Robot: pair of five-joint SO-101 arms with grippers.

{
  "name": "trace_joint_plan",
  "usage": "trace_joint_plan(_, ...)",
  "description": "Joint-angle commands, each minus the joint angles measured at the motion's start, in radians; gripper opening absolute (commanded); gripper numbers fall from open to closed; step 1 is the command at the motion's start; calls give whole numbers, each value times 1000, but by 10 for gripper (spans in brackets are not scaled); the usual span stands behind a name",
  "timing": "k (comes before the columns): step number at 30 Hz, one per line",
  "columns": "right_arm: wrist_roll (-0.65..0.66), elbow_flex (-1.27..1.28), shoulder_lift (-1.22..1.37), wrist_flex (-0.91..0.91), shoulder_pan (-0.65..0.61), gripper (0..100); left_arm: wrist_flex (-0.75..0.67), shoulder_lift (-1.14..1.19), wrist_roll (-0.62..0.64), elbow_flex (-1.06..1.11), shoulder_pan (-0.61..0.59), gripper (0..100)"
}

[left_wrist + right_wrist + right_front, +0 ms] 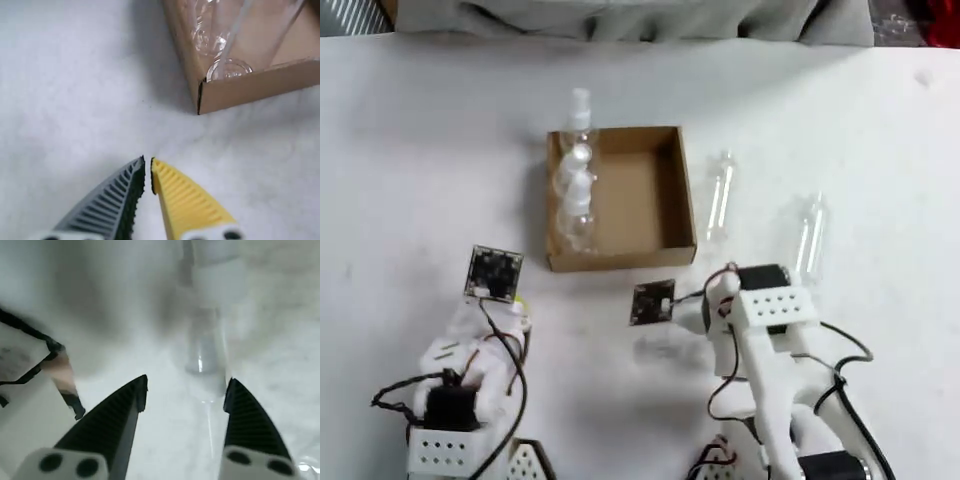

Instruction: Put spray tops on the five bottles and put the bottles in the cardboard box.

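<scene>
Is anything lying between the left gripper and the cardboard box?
No. In the left wrist view, bare white table runs from the shut left gripper to the cardboard box corner.

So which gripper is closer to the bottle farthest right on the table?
The right one. The right gripper is open, on the arm just beside that bottle. The left gripper is shut near a corner of the cardboard box, much farther off.
</scene>
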Motion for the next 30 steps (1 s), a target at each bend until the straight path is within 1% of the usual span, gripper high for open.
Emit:
trace_joint_plan(1, 9, 15, -21, -45, -21, 212, -2, -16, -9, -5, -10, 20)
trace_joint_plan(12, 9, 146, -21, -265, -22, 211, 0, -16, -9, -5, -10, 20)
trace_joint_plan(13, 8, 147, -21, -271, -22, 200, 0, -16, -9, -5, -10, 20)
trace_joint_plan(15, -15, 141, -22, -274, -22, 133, 0, -16, -9, -5, -10, 20)
trace_joint_plan(18, -104, 97, -22, -272, -19, 13, 0, -16, -9, -5, -10, 20)
trace_joint_plan(21, -187, 41, -22, -257, -1, 26, 0, -16, -9, -5, -10, 20)
trace_joint_plan(25, -304, -58, -22, -156, -2, 16, 0, -16, -9, -5, -10, 20)
trace_joint_plan(28, -437, -143, -22, -73, -4, 16, -2, -16, -9, -5, -13, 20)
trace_joint_plan(30, -528, -183, -22, -25, -21, 16, -6, -21, -3, -5, -47, 20)
